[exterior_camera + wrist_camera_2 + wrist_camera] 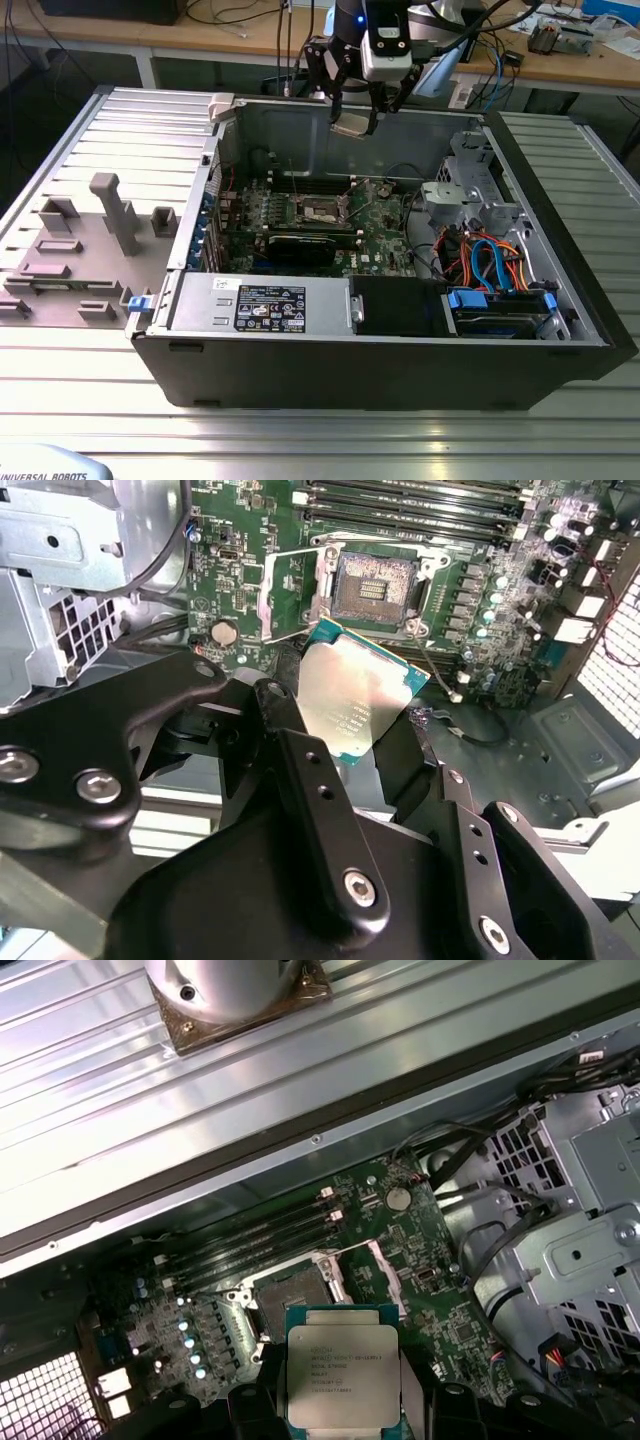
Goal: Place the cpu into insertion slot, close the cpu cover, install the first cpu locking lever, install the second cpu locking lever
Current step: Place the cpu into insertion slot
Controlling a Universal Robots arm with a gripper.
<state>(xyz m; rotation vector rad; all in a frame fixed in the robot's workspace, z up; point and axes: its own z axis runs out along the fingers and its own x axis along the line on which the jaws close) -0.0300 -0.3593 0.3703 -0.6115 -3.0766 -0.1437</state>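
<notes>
Silver cpu [355, 690] pinched at edges by gripper [345, 725], well abv insertion slot [372, 583] (open air btwn).

cpu [355, 695] silver-topped, tilted, aloft above empty dark-centred insertion slot [375, 585], not touching.

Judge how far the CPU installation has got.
Done: the gripper holds the cpu. In hand: it hangs over the motherboard, short of the insertion slot, which lies empty. Left: seating it, closing the cpu cover, standing open, then the two locking steps.
</notes>
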